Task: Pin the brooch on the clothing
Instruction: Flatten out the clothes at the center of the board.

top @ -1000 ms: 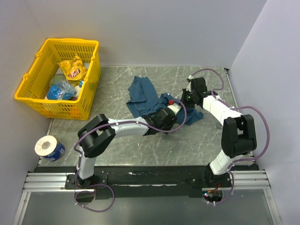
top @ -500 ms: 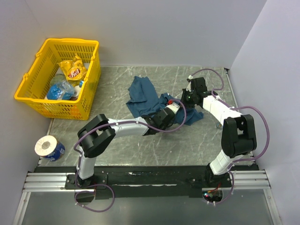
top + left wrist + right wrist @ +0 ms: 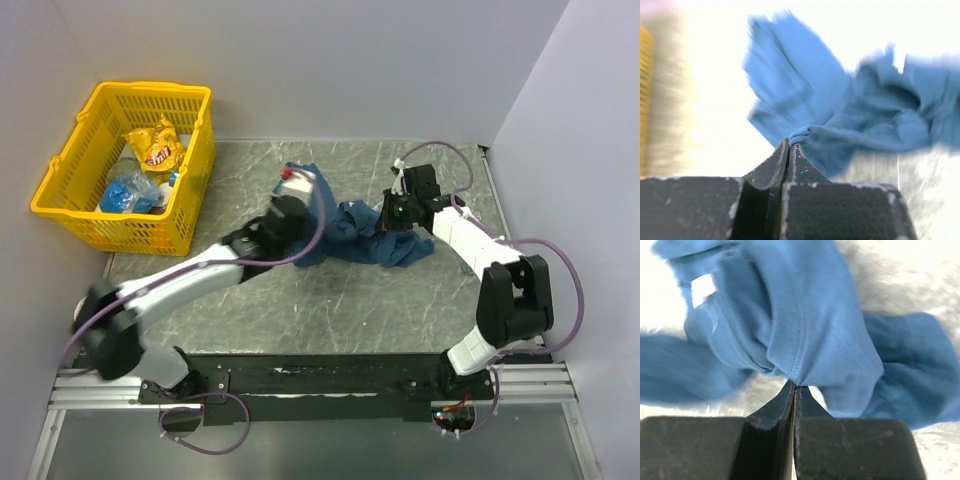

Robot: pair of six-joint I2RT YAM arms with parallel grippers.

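Observation:
The clothing (image 3: 352,236), a dark teal-blue T-shirt, lies bunched and pulled across the middle of the table. My left gripper (image 3: 303,196) is shut on a small fold at the shirt's left end; in the left wrist view the fingertips pinch that fold (image 3: 800,134). At the shirt's right end my right gripper (image 3: 386,214) is also shut, and its wrist view shows a ribbed hem (image 3: 796,371) gathered between its closed jaws. A small white label (image 3: 703,288) shows on the cloth at the upper left. The brooch is hidden in every view.
A yellow basket (image 3: 62,214) with snack bags and bottles stands at the back left, seen as a yellow blur (image 3: 644,90) at the left wrist view's edge. Grey walls close in the table behind and on the right.
My left gripper shut on a fold of the shirt and swung fast toward the back left, drawing the cloth out. The right gripper kept its grip and shifted slightly.

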